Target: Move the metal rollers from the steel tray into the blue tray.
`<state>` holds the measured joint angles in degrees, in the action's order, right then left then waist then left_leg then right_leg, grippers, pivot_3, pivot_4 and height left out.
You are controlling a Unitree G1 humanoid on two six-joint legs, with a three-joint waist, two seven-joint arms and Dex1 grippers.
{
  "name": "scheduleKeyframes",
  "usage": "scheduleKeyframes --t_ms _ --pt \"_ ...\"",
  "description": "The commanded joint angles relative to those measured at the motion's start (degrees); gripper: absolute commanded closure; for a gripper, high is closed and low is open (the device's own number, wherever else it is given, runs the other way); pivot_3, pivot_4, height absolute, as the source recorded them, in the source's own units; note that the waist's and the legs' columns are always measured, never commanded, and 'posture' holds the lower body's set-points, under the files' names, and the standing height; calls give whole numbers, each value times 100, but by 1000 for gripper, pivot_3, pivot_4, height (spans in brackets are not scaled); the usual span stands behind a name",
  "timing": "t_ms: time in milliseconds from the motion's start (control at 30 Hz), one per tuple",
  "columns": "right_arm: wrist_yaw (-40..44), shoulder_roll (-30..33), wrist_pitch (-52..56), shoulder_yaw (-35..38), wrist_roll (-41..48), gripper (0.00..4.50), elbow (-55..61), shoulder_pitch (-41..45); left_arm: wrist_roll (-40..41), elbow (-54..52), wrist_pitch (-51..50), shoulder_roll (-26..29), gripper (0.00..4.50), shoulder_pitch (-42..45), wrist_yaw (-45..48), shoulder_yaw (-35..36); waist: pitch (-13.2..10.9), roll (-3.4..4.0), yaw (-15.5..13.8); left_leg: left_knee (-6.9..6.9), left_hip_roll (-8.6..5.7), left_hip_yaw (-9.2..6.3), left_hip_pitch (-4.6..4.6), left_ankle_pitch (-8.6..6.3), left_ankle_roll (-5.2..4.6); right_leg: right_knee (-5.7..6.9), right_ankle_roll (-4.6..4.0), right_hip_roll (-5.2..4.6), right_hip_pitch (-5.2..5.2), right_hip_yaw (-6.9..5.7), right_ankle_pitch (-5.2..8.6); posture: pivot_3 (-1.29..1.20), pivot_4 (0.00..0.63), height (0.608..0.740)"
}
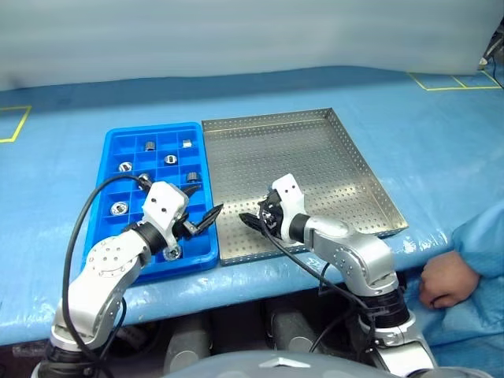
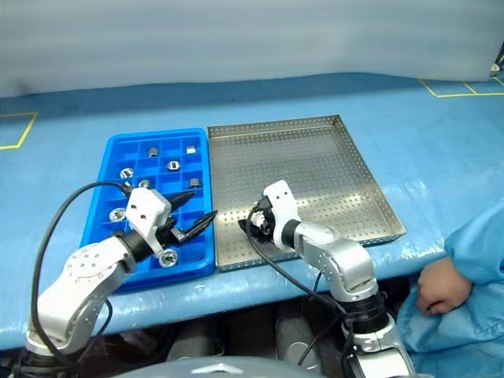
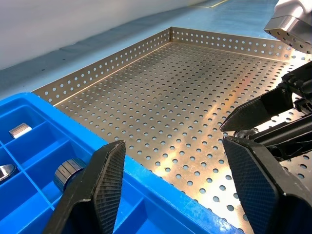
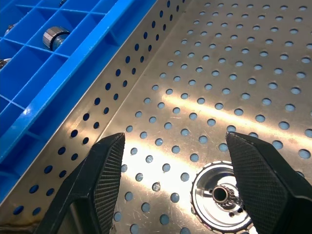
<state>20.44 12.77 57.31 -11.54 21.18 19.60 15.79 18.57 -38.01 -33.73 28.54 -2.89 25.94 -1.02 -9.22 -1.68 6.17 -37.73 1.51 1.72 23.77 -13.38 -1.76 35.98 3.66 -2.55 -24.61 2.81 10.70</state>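
Both grippers open, holding nothing.
Right gripper [image 4: 170,161] hovers over the last roller [image 4: 219,195] lying in the steel tray [image 1: 315,150]; left gripper [image 1: 206,217] at the blue tray [image 1: 118,142] edge, other rollers [image 1: 171,159] in its compartments.

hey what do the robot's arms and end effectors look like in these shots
Both arms are glossy silver-grey with rounded joint housings and white wrist blocks. A black cable loops along each arm. The left end effector and right end effector each have two black tapered fingers with finely textured pads.
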Motion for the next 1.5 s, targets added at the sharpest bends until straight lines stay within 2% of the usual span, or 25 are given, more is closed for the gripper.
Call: scheduleKeyframes --t_ms 33,433,533,700,800,900,1233,1367,1500 --pt "1 93 -188 -156 -163 1022 -56 -99 -20 -283 12 21 1010 -35 -66 85 1 -1 -9 0 0 -1 -1 0 0 0 0 1 1 -1 0 -100 150 740" --pt "-38 108 -330 -424 -497 1022 -397 -213 -23 -191 35 -46 1010 92 -131 -11 13 -4 2 -8 5 1 -8 0 0 2 1 4 8 -1 0 -115 150 740" --pt "-116 61 -437 -400 -595 1620 -500 -267 -7 -210 -15 -11 1010 50 -135 55 29 -5 4 -8 5 1 -10 0 0 2 1 4 9 -1 0 -113 150 740" --pt "-48 52 -486 -514 -675 3264 -534 -235 -53 -175 -43 60 1010 27 -149 174 36 -5 8 -8 7 1 -14 -1 1 2 1 4 11 -1 1 -113 150 740" --pt "-77 -16 -564 -468 -710 3264 -623 -215 -48 -182 -52 98 1010 84 -129 168 38 -6 8 -7 8 0 -15 -1 1 2 1 4 11 -2 1 -111 150 740" --pt "-78 -79 -636 -394 -691 3670 -617 -242 -73 -168 -57 115 1010 116 -157 193 39 -6 10 -8 9 1 -16 -1 1 2 1 4 12 -1 1 -111 150 740" --pt "-148 -435 -842 -148 -610 3671 -234 126 -204 -126 -136 196 1010 -17 -343 626 34 1 14 -6 9 4 -4 -1 1 3 0 4 0 -1 0 -112 150 740" --pt "4 -783 -873 -267 -413 3671 -58 703 -487 -111 -433 450 1010 -286 -611 1284 28 4 74 -4 10 6 0 -1 1 5 0 5 -8 0 -1 -97 150 740" --pt "11 -1243 -1245 -426 -460 3671 -338 1283 -781 -123 -700 682 1010 -534 -760 1521 27 6 68 5 12 -1 -2 -1 1 7 -2 9 -9 -6 1 -72 150 740"
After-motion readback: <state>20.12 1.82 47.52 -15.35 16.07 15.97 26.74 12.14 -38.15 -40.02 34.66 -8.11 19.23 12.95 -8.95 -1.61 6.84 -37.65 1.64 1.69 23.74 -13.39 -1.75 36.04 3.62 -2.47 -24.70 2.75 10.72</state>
